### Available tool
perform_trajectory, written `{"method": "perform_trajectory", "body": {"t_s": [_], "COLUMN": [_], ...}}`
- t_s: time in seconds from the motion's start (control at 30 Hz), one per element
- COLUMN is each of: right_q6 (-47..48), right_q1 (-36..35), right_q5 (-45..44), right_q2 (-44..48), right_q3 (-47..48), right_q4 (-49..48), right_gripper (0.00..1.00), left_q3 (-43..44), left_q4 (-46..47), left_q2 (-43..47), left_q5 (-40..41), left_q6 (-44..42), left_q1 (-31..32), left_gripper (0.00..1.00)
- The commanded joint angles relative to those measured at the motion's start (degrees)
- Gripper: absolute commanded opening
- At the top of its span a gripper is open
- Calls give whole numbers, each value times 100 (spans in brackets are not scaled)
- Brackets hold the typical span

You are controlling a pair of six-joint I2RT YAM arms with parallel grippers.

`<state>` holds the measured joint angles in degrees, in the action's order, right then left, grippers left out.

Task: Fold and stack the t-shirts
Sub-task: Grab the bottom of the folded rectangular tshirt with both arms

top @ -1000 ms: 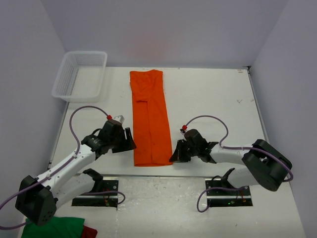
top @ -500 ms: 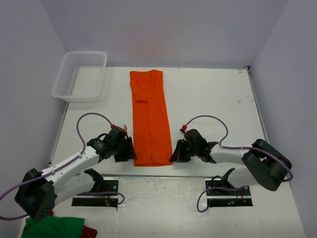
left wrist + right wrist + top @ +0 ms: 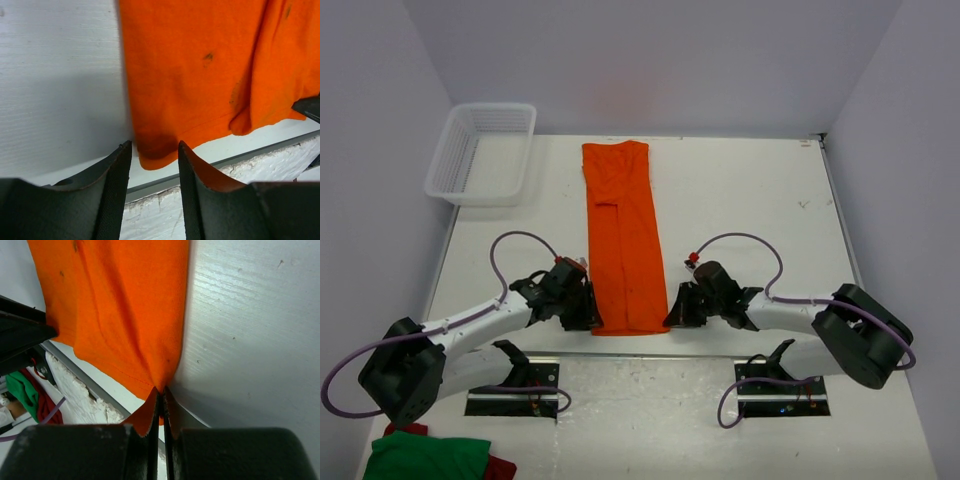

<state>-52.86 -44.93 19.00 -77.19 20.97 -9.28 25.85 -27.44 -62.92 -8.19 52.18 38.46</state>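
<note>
Orange t-shirt (image 3: 623, 240) lies as a long strip; right gripper (image 3: 161, 392) pinches one hem corner, left gripper (image 3: 154, 147) straddles the other, jaws parted, seemingly readying a joint fold.

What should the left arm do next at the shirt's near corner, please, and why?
Probably close the left gripper: its open jaws straddle the near left corner of the t-shirt, while the right gripper is shut on the near right corner, so both could then lift together.
</note>
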Motion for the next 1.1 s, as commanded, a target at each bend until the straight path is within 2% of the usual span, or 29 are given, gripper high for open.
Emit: {"method": "perform_trajectory", "body": {"t_s": [0.0, 0.17, 0.23, 0.4, 0.53, 0.63, 0.73, 1.07], "right_q6": [92, 100, 109, 258, 355, 435, 374, 232], "right_q1": [19, 19, 19, 19, 2, -244, -411, -640], "right_q5": [-99, -90, -72, -186, -475, -704, -723, -767], "right_q2": [64, -42, -156, -227, 220, 485, 731, 1092], "right_q3": [-58, -58, -23, 74, 65, 205, 258, 21], "right_q4": [-30, -83, -100, 119, 496, 1092, 1279, 1358], "right_gripper": [0, 0, 0, 0, 0, 0, 0, 0], "left_q3": [-106, -237, -290, -457, -466, -536, -624, -774], "left_q4": [274, 441, 512, 310, -207, -332, -332, -376], "left_q2": [-80, -107, -72, 463, 1026, 1167, 1220, 1414], "left_q5": [-122, -236, -350, -324, -193, -201, -236, -298], "left_q6": [178, 240, 240, 432, 591, 618, 644, 653], "left_q1": [127, 153, 162, 224, 338, 399, 417, 470], "left_gripper": [43, 32, 1, 0, 0, 0, 0, 0]}}
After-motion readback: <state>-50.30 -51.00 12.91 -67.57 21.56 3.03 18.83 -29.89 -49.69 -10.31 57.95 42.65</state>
